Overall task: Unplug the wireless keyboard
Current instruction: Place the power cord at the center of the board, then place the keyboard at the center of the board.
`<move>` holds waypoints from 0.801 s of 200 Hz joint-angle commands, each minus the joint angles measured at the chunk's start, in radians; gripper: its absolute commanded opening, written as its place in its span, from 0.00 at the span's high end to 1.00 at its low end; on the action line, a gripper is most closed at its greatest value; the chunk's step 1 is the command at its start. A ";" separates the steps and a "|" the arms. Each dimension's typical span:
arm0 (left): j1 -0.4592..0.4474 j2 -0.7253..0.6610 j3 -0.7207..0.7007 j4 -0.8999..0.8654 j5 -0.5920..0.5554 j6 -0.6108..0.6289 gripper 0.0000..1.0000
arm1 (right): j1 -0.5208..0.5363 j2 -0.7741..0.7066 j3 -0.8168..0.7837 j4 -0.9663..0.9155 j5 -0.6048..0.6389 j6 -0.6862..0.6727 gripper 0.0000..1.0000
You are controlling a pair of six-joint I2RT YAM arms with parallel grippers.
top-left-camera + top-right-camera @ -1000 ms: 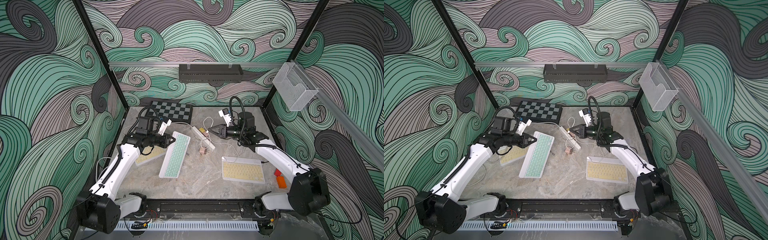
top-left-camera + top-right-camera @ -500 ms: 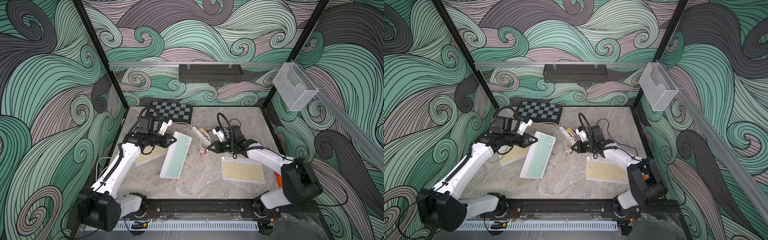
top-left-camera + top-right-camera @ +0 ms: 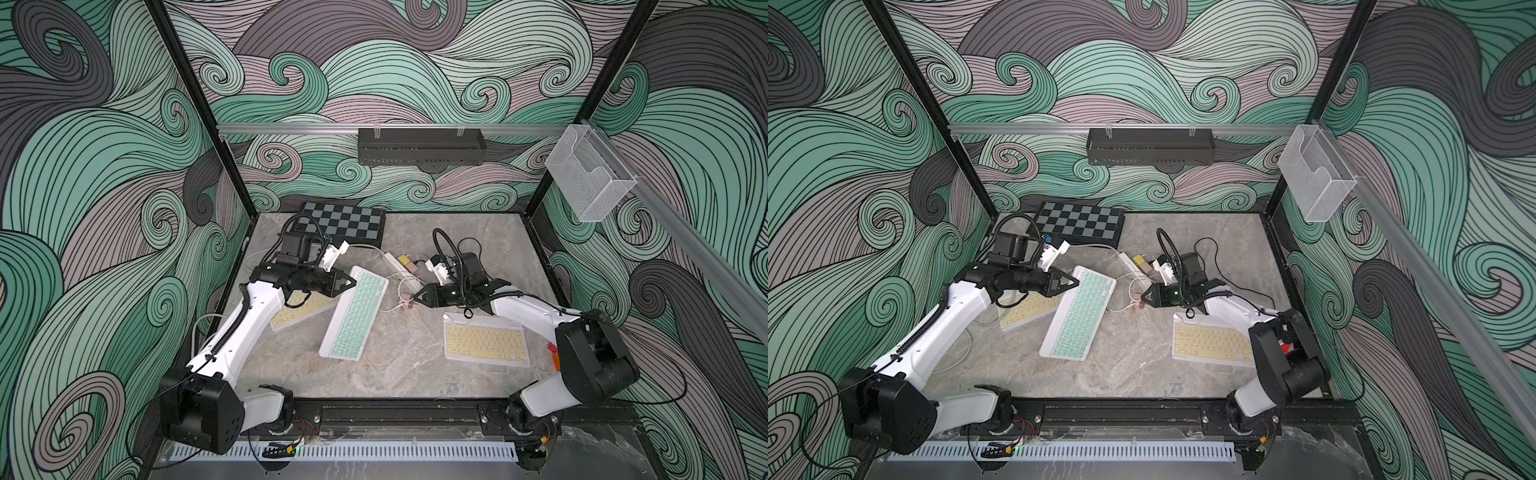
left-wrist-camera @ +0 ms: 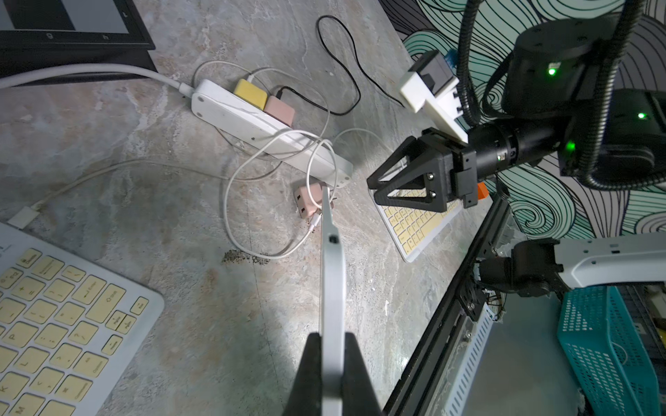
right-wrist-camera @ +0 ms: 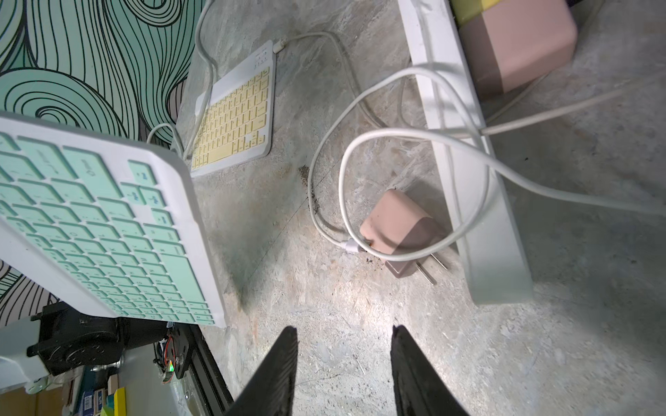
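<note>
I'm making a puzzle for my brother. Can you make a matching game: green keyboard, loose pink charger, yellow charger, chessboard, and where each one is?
1 mint-green keyboard
2 loose pink charger
3 yellow charger
4 chessboard

A plugged into the power strip
B gripped by the left tool
C at the back of the table
D lying on the table, prongs bare

Pairs: 1-B, 2-D, 3-A, 4-C
</note>
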State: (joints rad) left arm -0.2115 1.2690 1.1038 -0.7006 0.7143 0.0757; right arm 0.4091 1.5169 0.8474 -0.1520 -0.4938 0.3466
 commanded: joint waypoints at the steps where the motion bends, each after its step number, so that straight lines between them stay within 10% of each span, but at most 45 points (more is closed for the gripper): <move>1: 0.005 0.029 0.090 -0.101 0.135 0.134 1.00 | 0.001 -0.044 -0.010 0.017 0.029 -0.006 0.53; 59: -0.027 0.244 0.300 -0.512 0.178 0.505 1.00 | -0.023 -0.084 -0.009 0.028 0.036 0.004 0.50; 160: -0.173 0.591 0.423 -0.672 0.040 0.653 1.00 | -0.040 -0.080 -0.027 0.033 0.023 0.006 0.48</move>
State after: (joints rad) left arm -0.3561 1.8042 1.4712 -1.2690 0.7715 0.6601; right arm 0.3790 1.4498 0.8330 -0.1375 -0.4686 0.3546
